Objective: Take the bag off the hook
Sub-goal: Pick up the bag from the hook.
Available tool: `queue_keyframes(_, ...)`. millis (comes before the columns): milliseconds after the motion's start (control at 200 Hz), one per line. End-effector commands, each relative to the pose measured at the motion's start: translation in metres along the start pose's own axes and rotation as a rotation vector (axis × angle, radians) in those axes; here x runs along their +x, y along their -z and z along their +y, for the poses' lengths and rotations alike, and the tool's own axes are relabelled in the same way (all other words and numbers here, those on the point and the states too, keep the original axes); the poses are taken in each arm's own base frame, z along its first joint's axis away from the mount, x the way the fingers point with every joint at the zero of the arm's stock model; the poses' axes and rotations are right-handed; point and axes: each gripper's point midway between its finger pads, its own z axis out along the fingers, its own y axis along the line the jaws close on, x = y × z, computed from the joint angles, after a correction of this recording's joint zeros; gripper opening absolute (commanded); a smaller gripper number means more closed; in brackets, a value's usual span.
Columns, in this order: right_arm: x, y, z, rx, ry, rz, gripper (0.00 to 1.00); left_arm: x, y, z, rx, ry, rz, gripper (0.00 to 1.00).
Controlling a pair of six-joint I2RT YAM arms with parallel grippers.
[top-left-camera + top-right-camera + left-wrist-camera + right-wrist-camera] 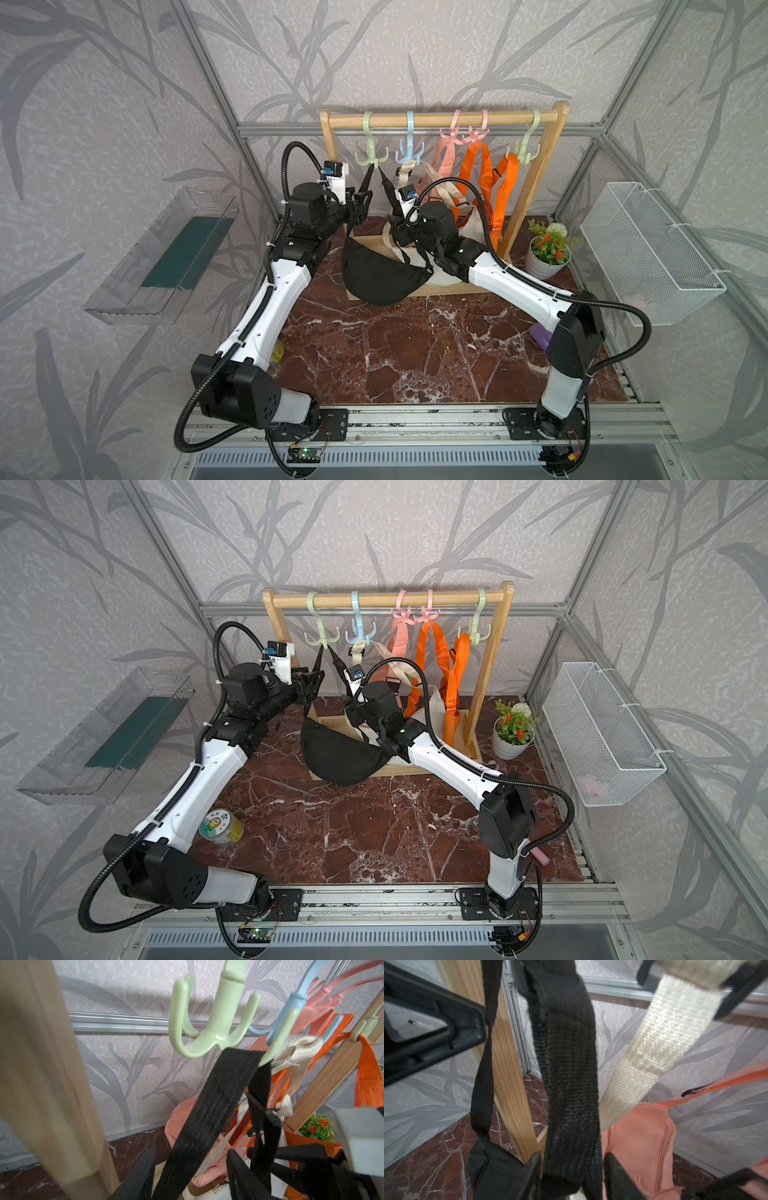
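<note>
The right gripper (571, 1159) is set closely around the black strap (566, 1053); clamping cannot be confirmed. The left gripper (191, 1151) is held apart astride it, below the green hook (218, 1022). The black waist bag (380, 276) is rested on the rack base's (457, 287) front edge.

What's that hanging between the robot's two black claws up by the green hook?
The black bag's strap, looped over the green hook; its legs drop between the left gripper and right gripper. Both top views show it.

The left arm (282, 299) and right arm (511, 278) are wearing white shells between chunky black joints, ribbed black conduit (284, 170) is looping along each, and the left end effector (363, 199) is showing a black triangular frame.
</note>
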Motion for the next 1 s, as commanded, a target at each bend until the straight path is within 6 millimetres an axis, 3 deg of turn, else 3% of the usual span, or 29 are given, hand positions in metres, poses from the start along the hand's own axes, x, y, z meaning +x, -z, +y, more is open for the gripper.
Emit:
queue_keyframes(0,-0.026,0.008,-0.001,0.011,0.003,-0.062,0.29,-0.010,-0.001,-0.002,0.003,-0.033,-0.049,0.54)
queue_keyframes(145,-0.027,0.013,-0.005,0.028,-0.012,-0.070,0.09,-0.005,-0.004,-0.002,0.011,-0.046,-0.044,0.45)
queue_keyframes(300,-0.027,0.017,-0.006,0.032,-0.015,-0.058,0.08,-0.004,-0.005,-0.002,0.012,-0.047,-0.044,0.18)
queue_keyframes(445,-0.032,0.024,-0.008,0.037,-0.016,-0.060,0.06,-0.007,-0.002,-0.003,0.009,-0.049,-0.055,0.00)
queue_keyframes(770,-0.063,0.050,-0.005,0.001,-0.054,-0.091,0.02,-0.044,0.026,-0.014,0.011,-0.054,-0.136,0.00)
queue_keyframes(785,-0.075,0.061,-0.006,-0.004,-0.059,-0.116,0.01,-0.046,0.028,-0.014,0.010,-0.053,-0.141,0.00)
queue_keyframes(995,-0.111,0.089,-0.002,-0.049,-0.076,-0.168,0.00,-0.075,0.053,-0.022,0.006,-0.022,-0.208,0.00)
